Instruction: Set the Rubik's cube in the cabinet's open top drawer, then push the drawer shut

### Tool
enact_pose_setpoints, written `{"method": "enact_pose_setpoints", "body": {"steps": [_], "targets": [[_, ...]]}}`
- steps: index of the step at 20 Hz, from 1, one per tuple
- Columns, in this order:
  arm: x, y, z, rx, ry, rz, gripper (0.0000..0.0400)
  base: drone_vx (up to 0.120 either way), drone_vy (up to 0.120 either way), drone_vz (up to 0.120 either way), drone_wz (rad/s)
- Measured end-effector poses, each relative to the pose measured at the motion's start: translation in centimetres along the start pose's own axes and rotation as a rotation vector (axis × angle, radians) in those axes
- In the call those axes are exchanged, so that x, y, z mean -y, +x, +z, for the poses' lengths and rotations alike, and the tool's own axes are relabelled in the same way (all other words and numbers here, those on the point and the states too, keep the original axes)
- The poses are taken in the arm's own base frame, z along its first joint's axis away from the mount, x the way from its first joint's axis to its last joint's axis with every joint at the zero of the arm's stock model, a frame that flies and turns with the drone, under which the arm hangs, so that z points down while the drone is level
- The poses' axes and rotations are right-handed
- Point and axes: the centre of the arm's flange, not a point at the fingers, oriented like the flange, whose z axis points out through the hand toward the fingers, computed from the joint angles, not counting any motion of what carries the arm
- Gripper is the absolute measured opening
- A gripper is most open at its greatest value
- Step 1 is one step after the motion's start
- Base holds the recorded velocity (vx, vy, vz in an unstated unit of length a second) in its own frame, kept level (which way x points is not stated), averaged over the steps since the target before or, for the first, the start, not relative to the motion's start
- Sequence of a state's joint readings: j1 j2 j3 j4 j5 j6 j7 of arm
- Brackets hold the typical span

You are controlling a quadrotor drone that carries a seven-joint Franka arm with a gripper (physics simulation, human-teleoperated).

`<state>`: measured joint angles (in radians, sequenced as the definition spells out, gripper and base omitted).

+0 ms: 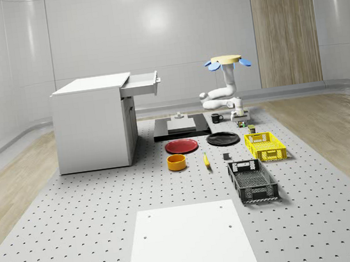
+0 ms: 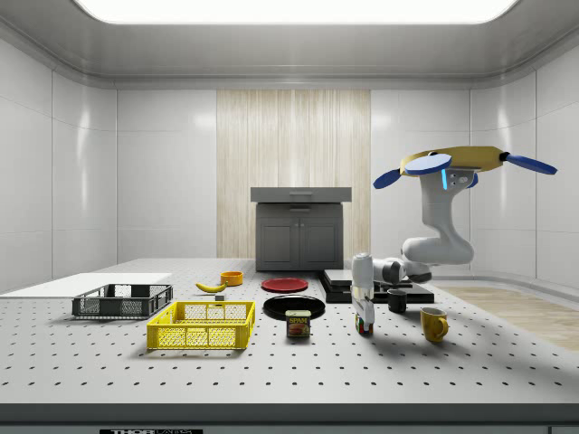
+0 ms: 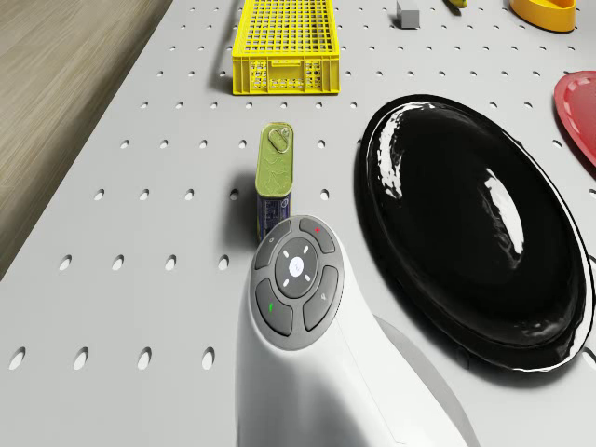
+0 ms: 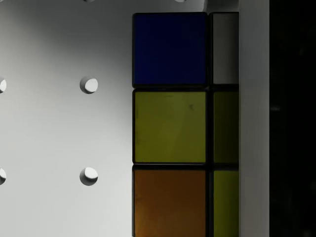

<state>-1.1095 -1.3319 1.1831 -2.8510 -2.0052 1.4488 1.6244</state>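
The Rubik's cube [image 2: 365, 328] sits on the perforated table beside a small tin can [image 2: 298, 324]. My gripper [image 2: 364, 316] points straight down at the cube, right on top of it. In the wrist view the cube [image 4: 169, 126] is very close, showing blue, yellow and orange tiles, with a pale part of the gripper across its side. The drone [image 1: 227, 61] hovers above the table's far right, with the arm bent down to the cube [image 1: 242, 124]. The white cabinet [image 1: 91, 124] stands at the whole-scene view's left, its top drawer [image 1: 140, 84] pulled out.
Close to the cube are a black plate [image 3: 470, 233], the tin can [image 3: 273, 177] and a yellow crate [image 3: 282, 37]. A yellow mug [image 2: 434, 323], a black mug [image 1: 216, 118], a red plate [image 1: 181, 145], an orange bowl [image 1: 176, 162] and a black crate [image 1: 252, 181] also stand on the table.
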Motion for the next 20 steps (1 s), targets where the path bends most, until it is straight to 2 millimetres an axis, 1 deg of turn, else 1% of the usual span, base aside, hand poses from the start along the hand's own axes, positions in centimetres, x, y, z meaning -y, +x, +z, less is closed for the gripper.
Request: {"method": "enact_pose_setpoints", "body": {"steps": [5, 12, 15, 18, 20], "targets": [[0.0, 0.0, 0.1, 0.000, 0.000, 0.000, 0.0329, 0.000, 0.000, 0.000, 0.000], [0.0, 0.0, 0.1, 0.000, 0.000, 0.000, 0.0326, 0.000, 0.000, 0.000, 0.000], [0.0, 0.0, -0.6, 0.000, 0.000, 0.000, 0.0325, 0.000, 0.000, 0.000, 0.000], [0.0, 0.0, -1.7, 0.000, 0.000, 0.000, 0.0325, 0.000, 0.000, 0.000, 0.000], [0.0, 0.0, -2.6, 0.000, 0.000, 0.000, 0.0325, 0.000, 0.000, 0.080, 0.000]]}}
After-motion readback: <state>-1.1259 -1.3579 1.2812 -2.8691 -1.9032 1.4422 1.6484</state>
